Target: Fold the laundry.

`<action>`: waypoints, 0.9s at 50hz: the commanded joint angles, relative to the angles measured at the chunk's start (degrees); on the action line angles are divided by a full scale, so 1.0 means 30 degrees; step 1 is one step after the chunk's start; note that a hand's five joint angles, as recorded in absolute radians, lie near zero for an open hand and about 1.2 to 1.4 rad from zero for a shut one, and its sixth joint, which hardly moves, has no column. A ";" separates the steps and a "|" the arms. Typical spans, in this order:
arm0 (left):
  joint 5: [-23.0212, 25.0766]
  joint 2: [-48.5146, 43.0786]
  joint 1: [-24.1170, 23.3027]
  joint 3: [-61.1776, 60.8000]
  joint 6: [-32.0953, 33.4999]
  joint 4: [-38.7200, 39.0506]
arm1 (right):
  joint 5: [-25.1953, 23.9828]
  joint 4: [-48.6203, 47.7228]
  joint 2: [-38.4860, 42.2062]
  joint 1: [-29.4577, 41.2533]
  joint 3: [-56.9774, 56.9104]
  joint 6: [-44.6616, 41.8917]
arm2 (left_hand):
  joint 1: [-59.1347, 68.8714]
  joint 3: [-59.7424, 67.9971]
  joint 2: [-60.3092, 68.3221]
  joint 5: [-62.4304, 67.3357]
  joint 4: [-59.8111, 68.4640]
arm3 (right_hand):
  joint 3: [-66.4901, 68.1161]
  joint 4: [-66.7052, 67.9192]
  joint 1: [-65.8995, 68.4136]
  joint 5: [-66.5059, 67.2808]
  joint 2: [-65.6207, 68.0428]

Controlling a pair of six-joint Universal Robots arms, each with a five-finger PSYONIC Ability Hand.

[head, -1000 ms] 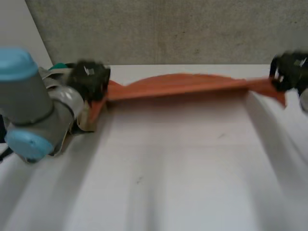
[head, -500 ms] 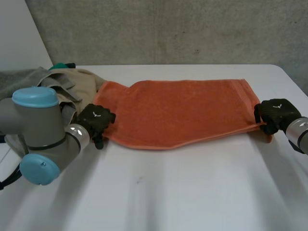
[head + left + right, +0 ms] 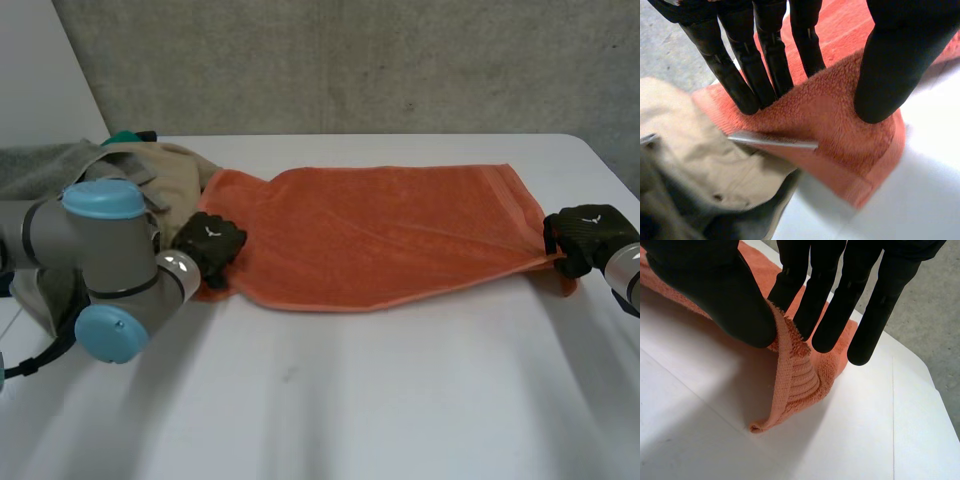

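Since 1.0 s ago the orange towel (image 3: 380, 235) has dropped from taut in the air to flat on the white table (image 3: 350, 400). Laundry pile (image 3: 140, 165) at far left is partly hidden behind the left arm (image 3: 100, 270). Left hand (image 3: 212, 243) pinches the towel's near left corner, fingers (image 3: 775, 60) against thumb (image 3: 895, 50). Right hand (image 3: 590, 232) pinches the near right corner the same way. That corner's tip is bunched under the hand and hard to make out from the head view.
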 commanded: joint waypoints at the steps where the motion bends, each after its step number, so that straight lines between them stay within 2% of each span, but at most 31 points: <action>1: 0.0188 -0.0337 -0.0222 0.0340 -0.0055 -0.0271 | -0.0019 0.0776 -0.0019 -0.0125 -0.0288 -0.0448 | 1.0205 1.0191 1.0147 1.0110 1.0159 | 0.4007 0.3831 0.5250 0.4004 0.4242; 4: -0.0163 -0.0133 -0.0077 0.0311 0.0003 -0.0769 | -0.0019 0.1392 -0.0107 -0.0271 -0.0523 -0.0858 | 1.0252 1.0239 1.0194 1.0157 1.0207 | 0.4007 0.3831 0.5250 0.4004 0.4242; 8: -0.0574 0.1560 -0.0075 -0.0563 0.0062 -0.2959 | -0.0166 0.3118 -0.0545 -0.0710 -0.0991 -0.2087 | 1.0252 1.0239 1.0194 1.0157 1.0207 | 0.4007 0.3831 0.5250 0.4004 0.4242; 11: -0.0574 0.2823 -0.0193 -0.1473 0.0120 -0.4370 | -0.0370 0.5548 -0.1218 -0.1149 -0.1226 -0.4164 | 1.0252 1.0239 1.0194 1.0157 1.0207 | 0.4007 0.3831 0.5250 0.4004 0.4242; 15: -0.0750 0.4786 -0.0544 -0.3230 0.0413 -0.7006 | -0.0400 0.9998 -0.2214 -0.2057 -0.1197 -0.8497 | 1.0252 1.0239 1.0194 1.0157 1.0207 | 0.4007 0.3831 0.5250 0.4004 0.4242; 16: -0.0721 0.5457 -0.0690 -0.3959 0.0530 -0.8084 | -0.0342 1.1835 -0.2535 -0.2465 -0.1023 -1.0624 | 1.0252 1.0239 1.0194 1.0157 1.0207 | 0.4007 0.3831 0.5250 0.4004 0.4242; 20: -0.0780 0.6428 -0.0896 -0.5076 0.0910 -1.0081 | -0.0225 1.5446 -0.3094 -0.3287 -0.0554 -1.5083 | 1.0252 1.0239 1.0194 1.0157 1.0207 | 0.4007 0.3831 0.5250 0.4004 0.4242; 22: -0.0722 0.6548 -0.0925 -0.5167 0.0941 -1.0409 | -0.0195 1.5633 -0.3095 -0.3261 -0.0465 -1.5624 | 1.0252 1.0239 1.0194 1.0157 1.0207 | 0.4007 0.3831 0.5250 0.4004 0.4242; 26: -0.0574 0.6373 -0.1042 -0.4379 0.0912 -1.0001 | -0.0342 1.4143 -0.2978 -0.2529 -0.0581 -1.4428 | 1.0252 1.0239 1.0194 1.0157 1.0207 | 0.4007 0.3831 0.5250 0.4004 0.4242; 29: -0.0808 0.5584 -0.1101 -0.2974 0.0824 -0.9298 | -0.0283 1.1830 -0.2540 -0.1943 -0.0991 -1.3197 | 1.0252 1.0239 1.0194 1.0157 1.0207 | 0.4007 0.3831 0.5250 0.4004 0.4242; 34: -0.2008 0.3826 -0.1101 -0.0046 0.0152 -0.8945 | -0.0282 0.7789 -0.1457 -0.0947 -0.2191 -1.1760 | 1.0252 1.0239 1.0194 1.0157 1.0207 | 0.4007 0.3831 0.5250 0.4004 0.4242; 39: -0.3619 0.1895 -0.1276 0.3494 -0.1633 -0.9004 | -0.0546 0.2405 0.0998 0.0136 -0.4121 -1.0705 | 1.0252 1.0239 1.0194 1.0157 1.0207 | 0.4007 0.3831 0.5250 0.4004 0.4242; 45: -0.4528 -0.0710 -0.1540 0.7741 -0.2369 -0.9003 | -0.1014 -0.2172 0.4659 0.0928 -0.7282 -1.0236 | 1.0252 1.0239 1.0194 1.0157 1.0207 | 0.4007 0.3831 0.5250 0.4004 0.4242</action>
